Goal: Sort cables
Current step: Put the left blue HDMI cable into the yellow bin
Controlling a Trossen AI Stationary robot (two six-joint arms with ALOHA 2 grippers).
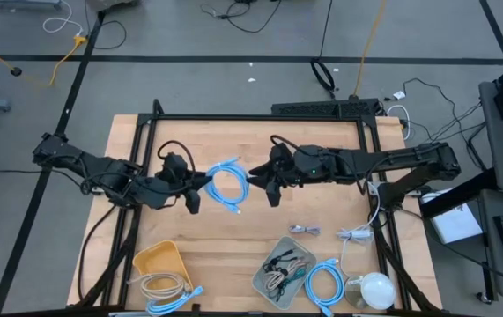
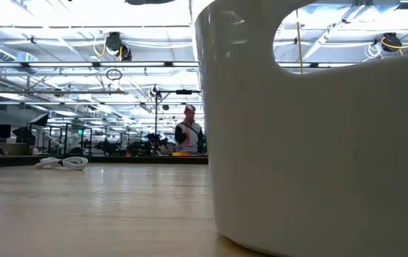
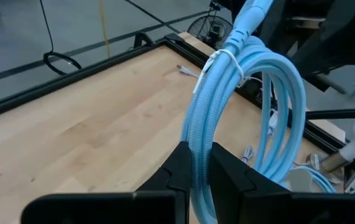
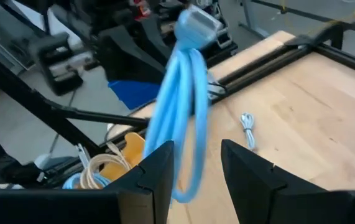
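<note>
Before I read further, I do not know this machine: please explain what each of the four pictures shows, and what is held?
It is a robot with two dark arms at a wooden table. One picture looks down from above, one looks level across the tabletop, and two come from cameras on the wrists. The left gripper is shut on a light-blue cable loop. The right gripper is open beside that loop. On the table lie a yellow tray, a grey tray and more cables.

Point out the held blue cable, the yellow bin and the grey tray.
Blue cable [image 1: 226,186], high view, loop's rim.
Yellow bin [image 1: 159,261], high view, its floor.
Grey tray [image 1: 265,283], high view, left edge.
</note>
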